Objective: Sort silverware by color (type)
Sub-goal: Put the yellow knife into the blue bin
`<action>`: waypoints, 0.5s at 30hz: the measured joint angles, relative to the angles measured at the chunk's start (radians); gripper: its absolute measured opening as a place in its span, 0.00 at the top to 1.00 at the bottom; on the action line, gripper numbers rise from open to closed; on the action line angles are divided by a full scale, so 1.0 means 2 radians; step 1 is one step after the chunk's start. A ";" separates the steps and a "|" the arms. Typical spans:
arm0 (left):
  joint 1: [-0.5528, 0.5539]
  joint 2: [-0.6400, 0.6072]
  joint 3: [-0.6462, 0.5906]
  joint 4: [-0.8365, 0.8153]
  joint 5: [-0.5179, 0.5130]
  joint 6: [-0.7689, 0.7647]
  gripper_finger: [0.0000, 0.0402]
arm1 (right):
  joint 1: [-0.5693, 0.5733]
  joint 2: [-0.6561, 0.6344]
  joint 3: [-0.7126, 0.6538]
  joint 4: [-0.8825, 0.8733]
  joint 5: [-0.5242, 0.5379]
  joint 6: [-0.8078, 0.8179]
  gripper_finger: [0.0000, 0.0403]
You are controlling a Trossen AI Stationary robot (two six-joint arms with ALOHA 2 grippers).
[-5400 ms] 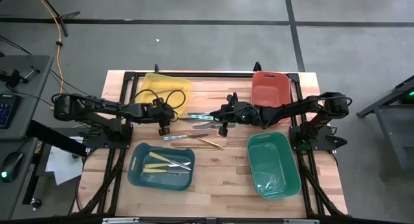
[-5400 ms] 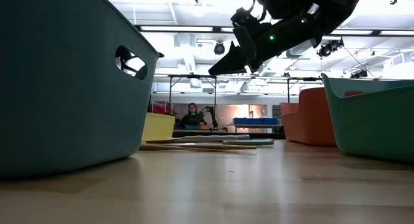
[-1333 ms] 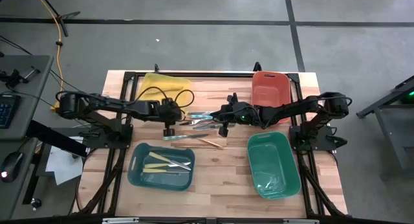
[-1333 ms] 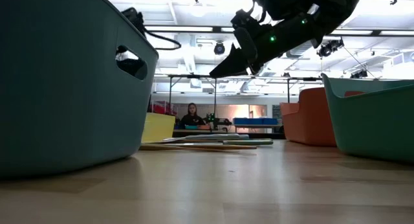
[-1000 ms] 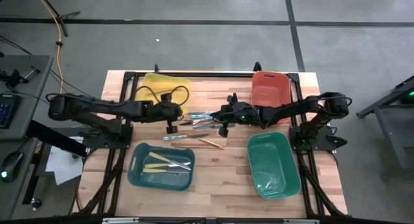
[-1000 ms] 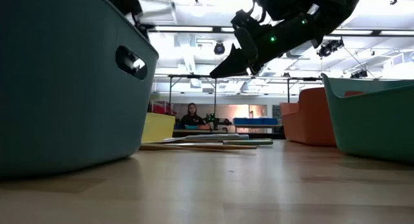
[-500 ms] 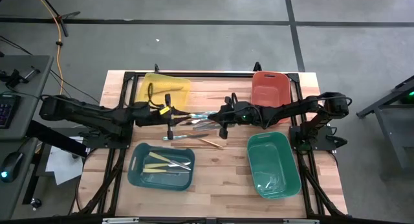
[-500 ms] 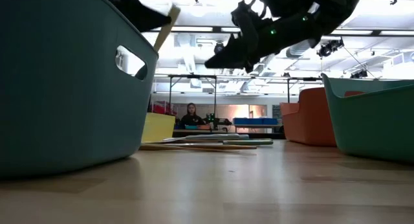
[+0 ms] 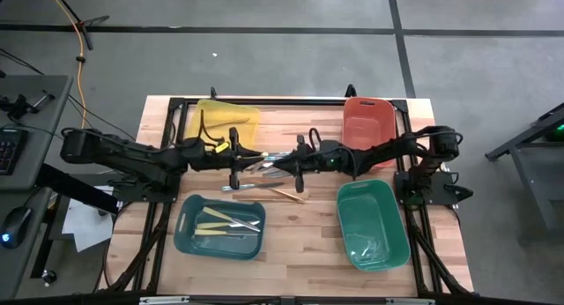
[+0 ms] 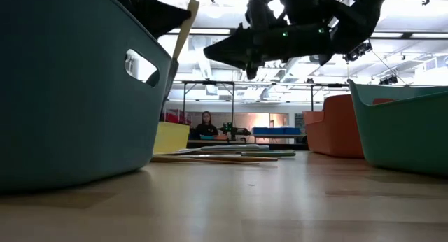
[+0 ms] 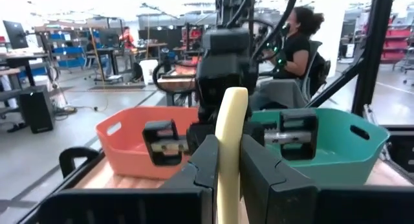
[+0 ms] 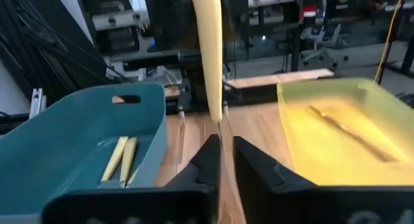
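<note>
Over the middle of the desk (image 9: 291, 230) the two arms meet nose to nose. The left end effector (image 9: 231, 150) is closed on a cream-yellow utensil (image 11: 230, 153), which stands upright between its fingers (image 11: 206, 160) in the left wrist view and shows as a pale slanted strip in the low view. The right end effector (image 9: 284, 165) faces it from the other side, raised off the wood, its fingers (image 12: 208, 158) drawn almost together with only a thin gap between them and nothing in their hold (the cream-yellow piece hangs just ahead of them in the right wrist view).

Beneath the two, the loose silverware (image 9: 269, 174) lies on the desk in a small cluster: silver-grey pieces and a gold-tan one. The blue bin (image 9: 182, 227) holds several cream-yellow utensils, and the yellow bin (image 9: 249, 114) holds a thin tan one. The green bin (image 9: 351, 224) and the red bin (image 9: 370, 120) sit on the right side.
</note>
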 joint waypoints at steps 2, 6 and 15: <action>0.000 0.007 0.000 0.015 -0.006 0.000 0.94 | 0.003 0.000 0.000 0.011 0.001 -0.010 0.86; 0.000 0.025 0.000 0.054 -0.007 -0.009 0.94 | 0.017 0.000 0.000 0.034 0.011 -0.038 0.71; 0.000 0.091 0.000 0.162 -0.007 -0.030 0.94 | 0.029 0.000 0.000 0.046 0.067 -0.060 0.50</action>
